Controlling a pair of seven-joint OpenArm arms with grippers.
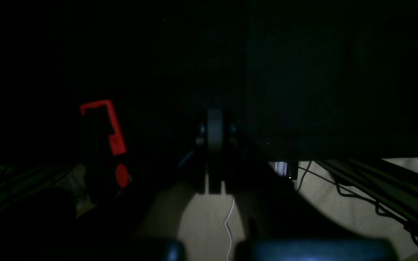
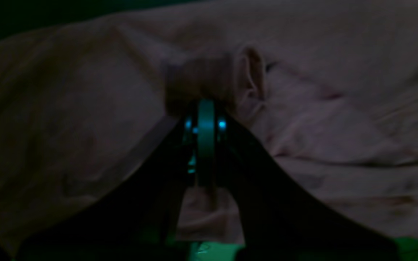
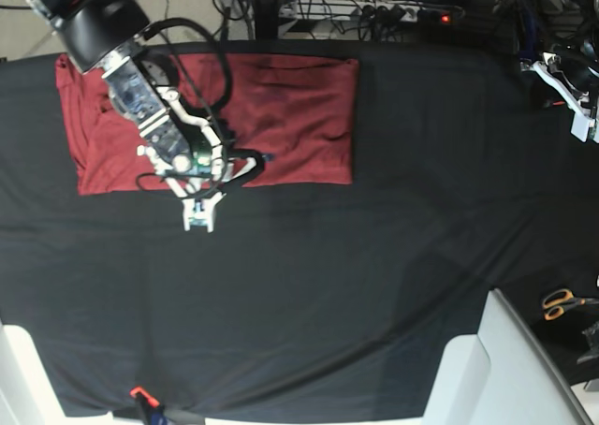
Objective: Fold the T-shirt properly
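Observation:
The brick-red T-shirt (image 3: 281, 107) lies folded into a flat rectangle at the far left of the black tablecloth (image 3: 374, 256). My right gripper (image 3: 260, 160) reaches over the shirt's near edge. In the right wrist view the jaws are together (image 2: 206, 108), with a bunched ridge of the shirt (image 2: 303, 108) right at the tips. The fabric fills that view. My left gripper (image 1: 214, 116) is shut and empty. It hangs just above the tablecloth at the far right.
Orange-handled scissors (image 3: 562, 303) lie at the right edge. A white panel (image 3: 505, 369) stands at the near right corner. A small orange clip (image 3: 140, 393) sits at the near edge. A red clamp (image 1: 113, 127) and cables (image 1: 357, 195) show in the left wrist view.

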